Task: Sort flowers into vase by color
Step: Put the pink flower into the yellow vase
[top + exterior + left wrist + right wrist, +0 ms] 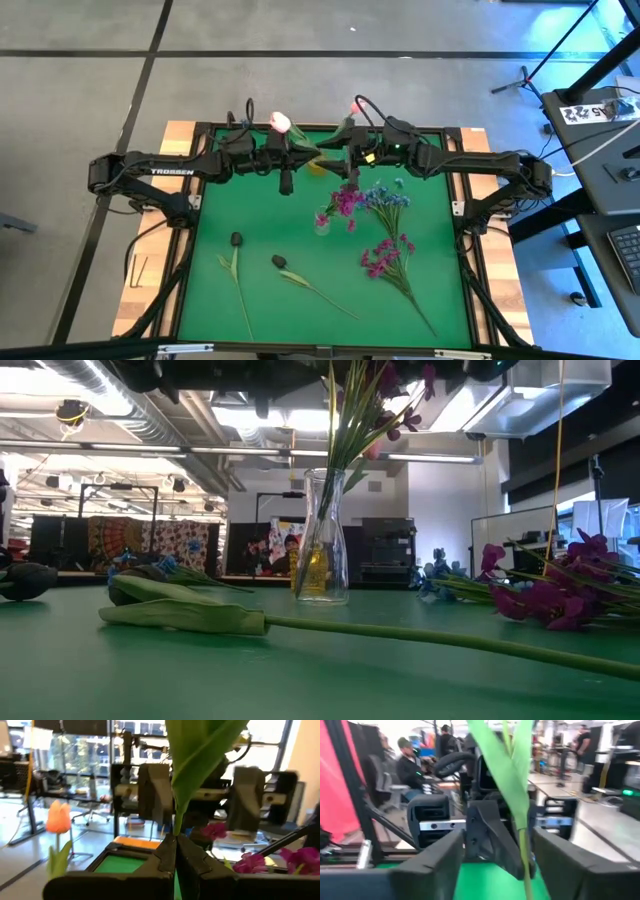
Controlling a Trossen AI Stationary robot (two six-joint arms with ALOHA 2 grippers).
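Note:
Both arms meet high over the table's far middle. My left gripper is shut on a green tulip stem with a broad leaf. My right gripper faces it, open, one finger on each side of that stem. Two white-pink tulip buds show above the arms; which one tops the held stem is hidden. A glass vase stands on the mat holding magenta flowers. Blue flowers, magenta flowers and two dark buds lie flat. My left gripper pinches the tulip's green stem just below the broad leaf, between its two fingertips. The fingers come about level from the table's left and lie across the stem. The stem stands roughly upright, lifted clear of the table.
A second tulip stands beyond the grippers toward the far edge; what holds it is hidden. A dark-budded stem lies across the near mat. A black frame rims the green mat. People sit in the room beyond.

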